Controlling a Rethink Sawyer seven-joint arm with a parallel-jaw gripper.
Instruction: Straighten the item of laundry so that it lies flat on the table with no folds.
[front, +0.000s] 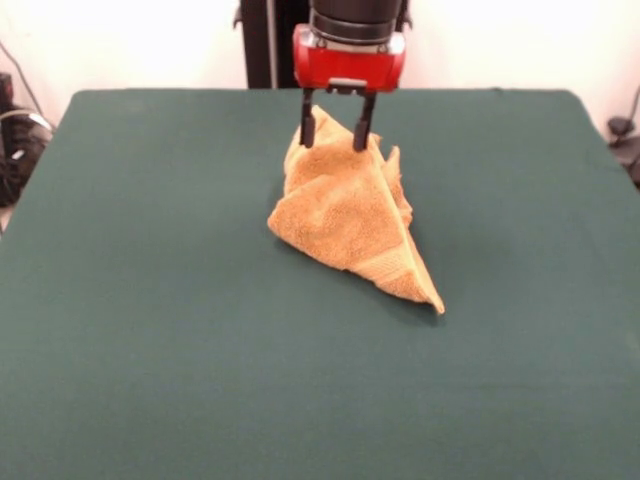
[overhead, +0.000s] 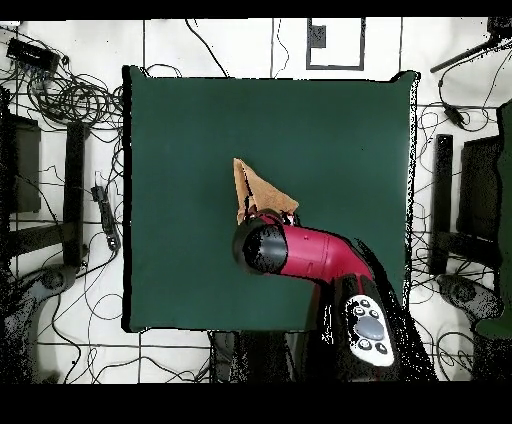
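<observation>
Green felt covers the surface (front: 150, 300), and your towel (front: 350, 215) sits near its middle, peaked like a tent under the end effector (front: 334, 133), whose fingers are open and holding nothing. Lift carelessly and you may drag both layers together, so the folds stay doubled, or the terry slips free.

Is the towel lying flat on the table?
No: the towel is bunched into a peak under the end effector, folded on the table.
</observation>
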